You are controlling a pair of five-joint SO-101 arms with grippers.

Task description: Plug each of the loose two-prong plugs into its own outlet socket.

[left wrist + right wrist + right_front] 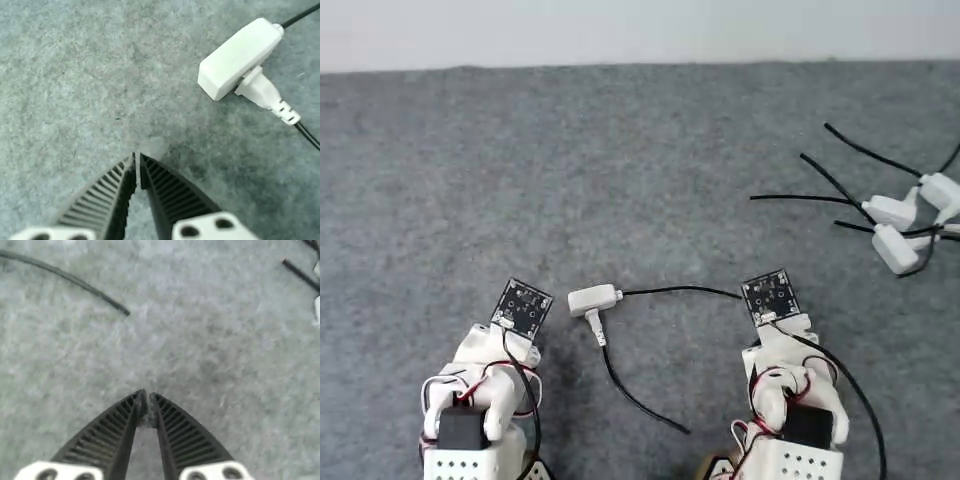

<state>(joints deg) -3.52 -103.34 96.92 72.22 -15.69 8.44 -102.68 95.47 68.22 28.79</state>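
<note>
Both arms sit nearest, the left gripper (136, 164) and right gripper (146, 399) pinched shut on nothing above the grey carpet (650, 160). Between them lies a white outlet socket (592, 298) with a two-prong plug (597, 326) seated in it. Far right, white connectors (895, 250) tangle with black cords.

The left arm (480, 395) and right arm (788, 395) sit tucked side by side. The left gripper (136, 159) and right gripper (146, 395) are pinched closed, empty.
</note>
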